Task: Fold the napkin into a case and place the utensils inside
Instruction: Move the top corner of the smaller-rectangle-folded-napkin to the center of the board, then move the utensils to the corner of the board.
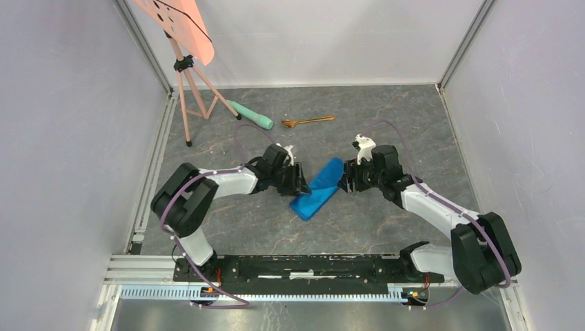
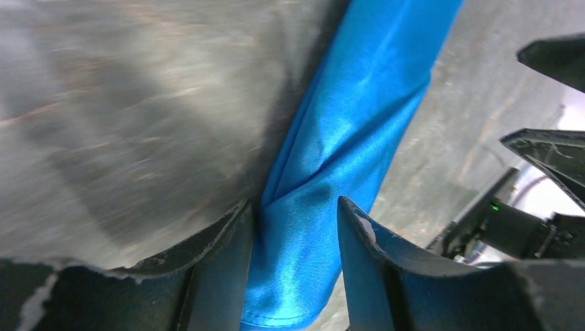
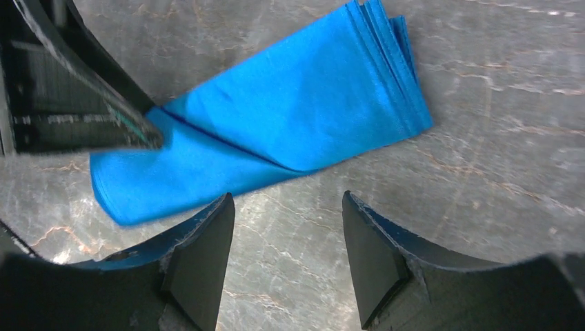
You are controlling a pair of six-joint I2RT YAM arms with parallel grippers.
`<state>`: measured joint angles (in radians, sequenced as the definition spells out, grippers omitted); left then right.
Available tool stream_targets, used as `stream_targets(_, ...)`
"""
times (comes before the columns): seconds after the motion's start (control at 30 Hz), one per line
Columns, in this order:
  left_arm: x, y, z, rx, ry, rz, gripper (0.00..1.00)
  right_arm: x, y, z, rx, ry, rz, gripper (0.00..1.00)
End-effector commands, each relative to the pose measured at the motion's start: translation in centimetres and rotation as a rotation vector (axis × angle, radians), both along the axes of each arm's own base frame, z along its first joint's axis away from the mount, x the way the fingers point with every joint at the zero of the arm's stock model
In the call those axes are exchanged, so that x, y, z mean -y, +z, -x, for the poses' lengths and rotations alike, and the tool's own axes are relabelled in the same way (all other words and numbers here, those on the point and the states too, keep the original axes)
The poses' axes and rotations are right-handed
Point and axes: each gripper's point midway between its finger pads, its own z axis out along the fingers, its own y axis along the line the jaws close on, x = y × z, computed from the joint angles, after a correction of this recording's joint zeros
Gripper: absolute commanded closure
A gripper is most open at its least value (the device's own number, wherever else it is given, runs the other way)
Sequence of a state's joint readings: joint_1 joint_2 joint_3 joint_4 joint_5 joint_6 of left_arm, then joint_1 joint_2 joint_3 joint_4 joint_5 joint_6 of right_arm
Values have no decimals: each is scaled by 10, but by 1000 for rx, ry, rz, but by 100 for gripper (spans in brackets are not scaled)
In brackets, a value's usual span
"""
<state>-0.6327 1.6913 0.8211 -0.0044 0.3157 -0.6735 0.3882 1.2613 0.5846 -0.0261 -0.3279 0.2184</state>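
The napkin (image 1: 317,187) is found at the middle of the worktop (image 1: 386,117), between the two arms, doubled into a long layered strip with a slanting flap laid over it. It is judged light, soft and rather slick, so the layers may be expected to slide. Hold is best taken at the stacked edges or a corner, with every layer caught together. The left fingers (image 2: 214,269) are held apart with the cloth running between them and one tip set at the crease; no pinch is shown. The right fingers (image 3: 386,262) are spread over bare worktop just beside the strip, with nothing between them. The spoon (image 1: 308,121) is seen well apart at the far side, near a green cylinder (image 1: 252,116). Whether a second piece lies with it cannot be made out. The left wrist view is blurred, and the strip's ends are cut off there.
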Motion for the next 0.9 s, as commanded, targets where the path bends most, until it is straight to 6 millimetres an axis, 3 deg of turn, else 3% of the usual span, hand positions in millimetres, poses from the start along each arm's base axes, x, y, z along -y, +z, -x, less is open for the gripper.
stream_targets(0.0, 47, -13, 20, -91, -61, 67, 45, 31, 2, 1, 36, -117, 84, 35)
stream_targets(0.13, 95, -15, 18, -81, -143, 76, 45, 52, 18, 6, 104, -189, 129, 34)
stream_targets(0.3, 159, -20, 14, -82, -231, 98, 45, 76, 52, 3, 204, -300, 162, 31)
stream_targets(0.5, 236, -11, 10, -99, -290, 208, 44, 103, 108, 4, 338, -452, 145, 31)
stream_targets(0.7, 283, -13, 10, -121, -308, 273, 44, 121, 175, 15, 499, -555, 70, 31)
stream_targets(0.87, 312, -24, -4, -119, -280, 313, 45, 126, 202, 25, 566, -559, 42, 31)
